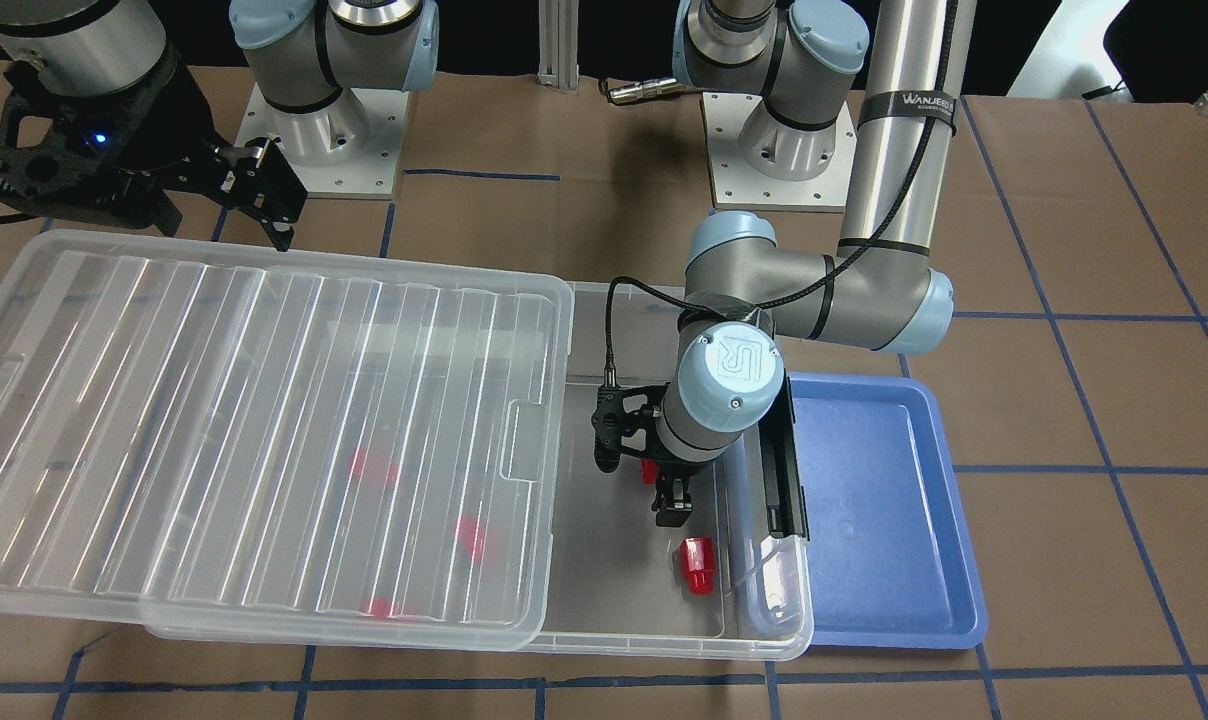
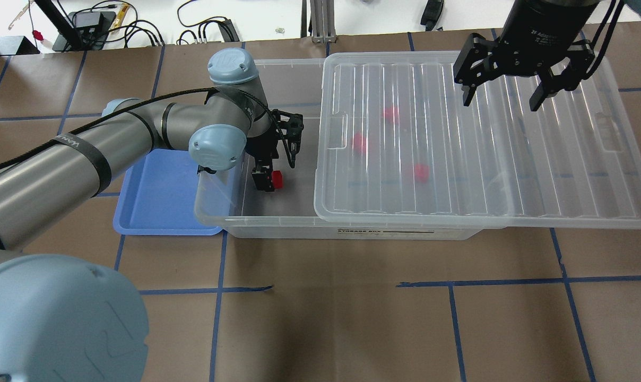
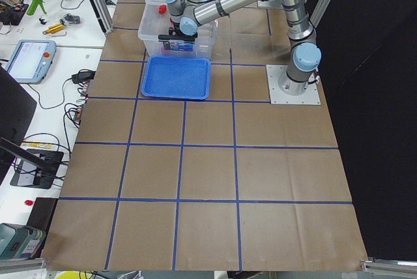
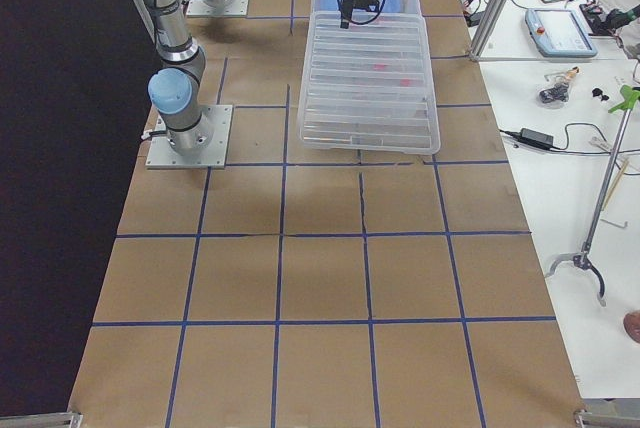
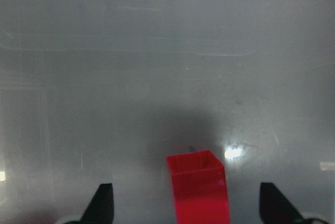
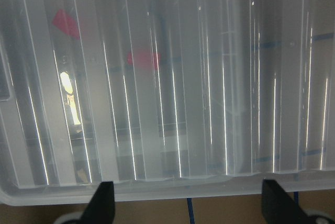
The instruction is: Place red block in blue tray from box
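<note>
The clear box (image 2: 352, 232) lies across the table with its ribbed lid (image 2: 485, 154) slid aside, so the end beside the blue tray (image 2: 161, 201) is uncovered. My left gripper (image 2: 263, 180) hangs inside that end, open. A red block (image 5: 198, 190) stands between its spread fingertips without touching them; it also shows in the overhead view (image 2: 278, 180). Another red block (image 1: 697, 566) lies on the box floor nearby. Three more red blocks (image 2: 359, 142) show blurred under the lid. My right gripper (image 2: 503, 98) is open and empty above the lid's far part. The tray (image 1: 884, 520) holds nothing.
The black wrist camera (image 1: 786, 470) stands between my left wrist and the tray. The lid (image 1: 264, 420) overhangs the box at the right arm's end. Both arm bases (image 1: 779, 150) stand behind the box. Brown table with blue tape lines surrounds all.
</note>
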### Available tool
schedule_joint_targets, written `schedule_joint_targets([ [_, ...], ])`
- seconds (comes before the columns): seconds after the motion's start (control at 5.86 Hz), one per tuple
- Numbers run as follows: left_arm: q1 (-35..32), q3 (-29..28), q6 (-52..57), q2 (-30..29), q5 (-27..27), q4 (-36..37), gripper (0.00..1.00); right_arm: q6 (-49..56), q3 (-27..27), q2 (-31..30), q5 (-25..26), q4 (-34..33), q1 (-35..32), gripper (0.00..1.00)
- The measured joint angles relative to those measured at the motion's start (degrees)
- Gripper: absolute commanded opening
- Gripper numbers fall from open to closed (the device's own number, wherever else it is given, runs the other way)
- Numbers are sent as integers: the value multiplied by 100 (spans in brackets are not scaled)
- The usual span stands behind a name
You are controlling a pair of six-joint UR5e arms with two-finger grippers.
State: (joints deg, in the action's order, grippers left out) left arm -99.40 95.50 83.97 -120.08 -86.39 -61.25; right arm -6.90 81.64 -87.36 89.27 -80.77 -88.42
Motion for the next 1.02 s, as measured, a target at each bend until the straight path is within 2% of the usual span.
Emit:
schedule_joint_targets([
  [0.17, -13, 1, 1, -27, -1, 3, 26, 2, 0, 2, 2, 0, 0, 100],
  [0.34, -28, 3, -4, -30, -9, 1, 16, 4, 0, 6, 2, 0, 0, 100],
  [0.68, -46, -18, -26, 80, -32, -36, 10, 4, 0, 8, -4, 0, 0, 100],
  [1.02, -29, -144, -398, 602, -26, -388, 10, 4, 1, 9, -6, 0, 0, 100],
])
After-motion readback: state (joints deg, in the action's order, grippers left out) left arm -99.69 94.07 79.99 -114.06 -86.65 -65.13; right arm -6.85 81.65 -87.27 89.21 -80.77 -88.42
